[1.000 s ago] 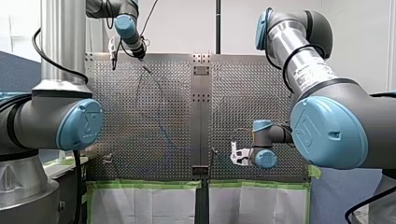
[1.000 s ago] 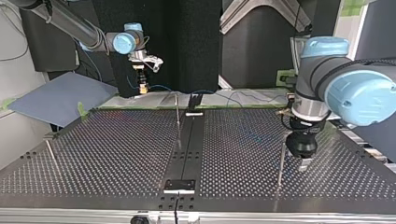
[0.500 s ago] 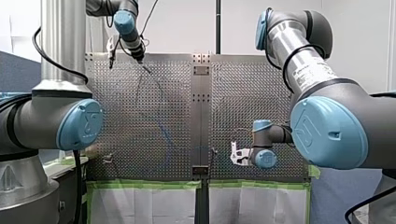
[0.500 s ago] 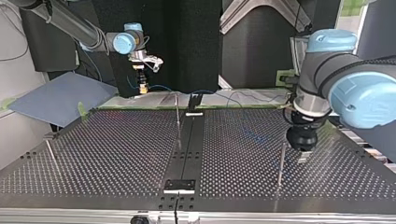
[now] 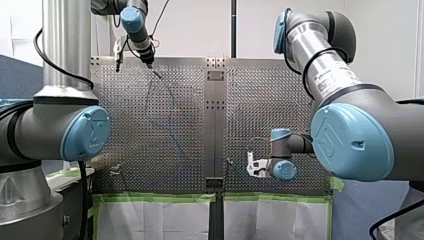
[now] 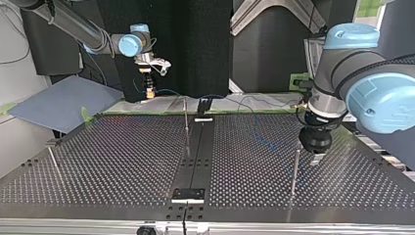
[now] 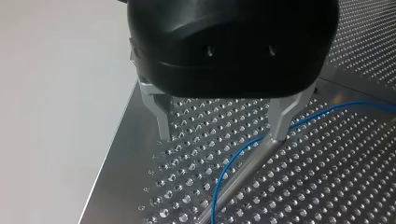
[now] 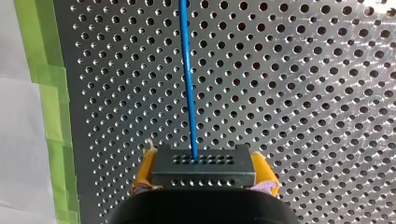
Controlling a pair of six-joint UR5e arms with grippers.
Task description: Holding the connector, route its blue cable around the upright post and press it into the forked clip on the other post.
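1. my right gripper [image 8: 204, 157] is clamped on the connector [image 8: 204, 173]. it's a dark block with rows of small holes, pinched between the yellow pads [image 8: 142, 175], one pad on each side.
2. the blue cable [image 8: 187, 79] leaves the connector's front face and runs straight ahead of that gripper, over the perforated table [image 8: 303, 93].
3. green tape [image 8: 46, 93] lines the table edge off to one side of the right gripper.
4. my left gripper [image 7: 222, 136] is black. its metal fingers [image 7: 161, 112] are spread wide apart with nothing gripped between them.
5. the tip of one left finger sits right at the top of a post [image 7: 243, 168]. touching or just above it, can't tell. the other finger is over bare table.
6. left wrist view: the cable comes in from the outer side of that finger and passes close by its tip and the post's top. it then curves away under the gap between the fingers, running alongside the post.
7. top view: the left gripper [image 6: 317, 157] hangs just beside the post, tips about level with the post's top. the right gripper [image 6: 149, 91] is well apart from it, pointing down near the table's far edge, with the connector at its tip.
8. a second post [image 6: 186, 122] stands between the two grippers, by the table's dark middle strip and nearer the right gripper.
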